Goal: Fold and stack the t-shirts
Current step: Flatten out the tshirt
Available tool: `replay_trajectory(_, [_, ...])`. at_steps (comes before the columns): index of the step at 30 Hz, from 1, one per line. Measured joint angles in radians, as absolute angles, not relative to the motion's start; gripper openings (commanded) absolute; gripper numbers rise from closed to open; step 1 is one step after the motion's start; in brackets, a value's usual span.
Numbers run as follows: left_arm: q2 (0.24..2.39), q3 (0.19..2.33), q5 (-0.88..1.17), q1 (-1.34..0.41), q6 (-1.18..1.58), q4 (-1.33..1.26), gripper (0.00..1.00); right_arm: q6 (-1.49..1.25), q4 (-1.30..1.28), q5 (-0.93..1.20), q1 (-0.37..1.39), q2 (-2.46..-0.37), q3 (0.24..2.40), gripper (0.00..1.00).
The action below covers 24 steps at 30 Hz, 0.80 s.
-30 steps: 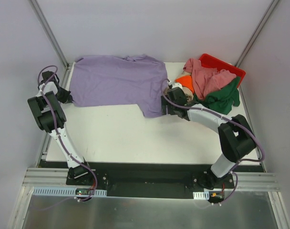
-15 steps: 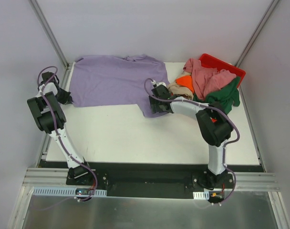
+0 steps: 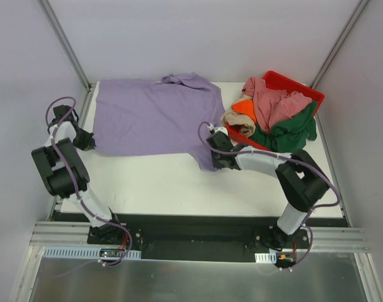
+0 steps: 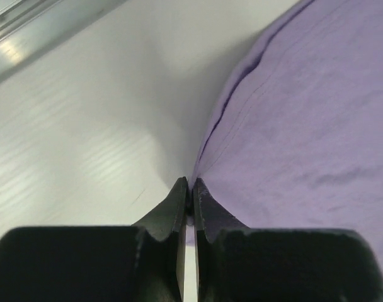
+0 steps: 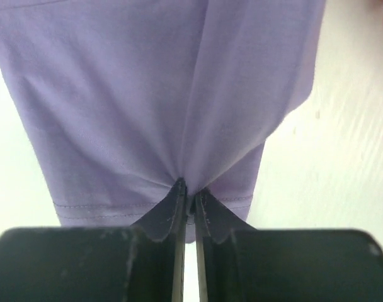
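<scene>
My left pincer point(image 4: 190, 190) is shut on the very corner of the lavender shirt point(image 3: 154, 116), which lies spread across the far half of the table point(image 3: 166, 185). My right pincer point(image 5: 188, 192) is clamped on the hem of the sleeve nearest me, with cloth gathering into folds at the tips.

The left bite looks thin, just the edge of the hem. If I lift or pull unevenly, I judge that corner could slip free and the shirt would sag to one side. The right grip sits on a sleeve rather than the body, so a hard pull may stretch or twist the sleeve instead of carrying the whole shirt. My right arm also lies close to the red bin point(image 3: 298, 85) and the pink shirt point(image 3: 273, 100), green shirt point(image 3: 286, 133), orange shirt point(image 3: 245, 108) and beige shirt point(image 3: 237, 119) heaped there. A wide swing could snag one of them.

A second ago my right pincer stood apart beside the sleeve. It has since crossed onto the sleeve and closed. The shirt has slid toward me, its other sleeve is now rumpled at the far edge, and my left pincer has stayed shut.
</scene>
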State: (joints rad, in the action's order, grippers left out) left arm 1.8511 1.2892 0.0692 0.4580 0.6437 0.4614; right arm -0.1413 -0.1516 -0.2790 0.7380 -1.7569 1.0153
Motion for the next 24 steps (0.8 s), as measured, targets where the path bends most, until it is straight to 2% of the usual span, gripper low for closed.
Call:
replay_trajectory(9, [1.154, 0.763, -0.062, 0.532, 0.792, 0.472, 0.0, -0.224, -0.278, -0.213, 0.868, -1.43, 0.837, 0.0])
replay_trajectory(14, [0.865, 0.638, -0.116, 0.538, 0.851, 0.594, 0.0, -0.313, -0.414, -0.193, 1.004, -1.24, 0.772, 0.0])
replay_trajectory(19, [0.736, 0.743, -0.092, 0.538, 0.856, 0.71, 0.0, -0.324, -0.522, -0.238, 1.09, -1.026, 0.79, 0.0])
replay_trajectory(24, [0.794, 1.124, 0.04, 0.538, 0.841, 0.758, 0.0, -0.181, -0.575, -0.447, 1.09, -0.969, 1.063, 0.0])
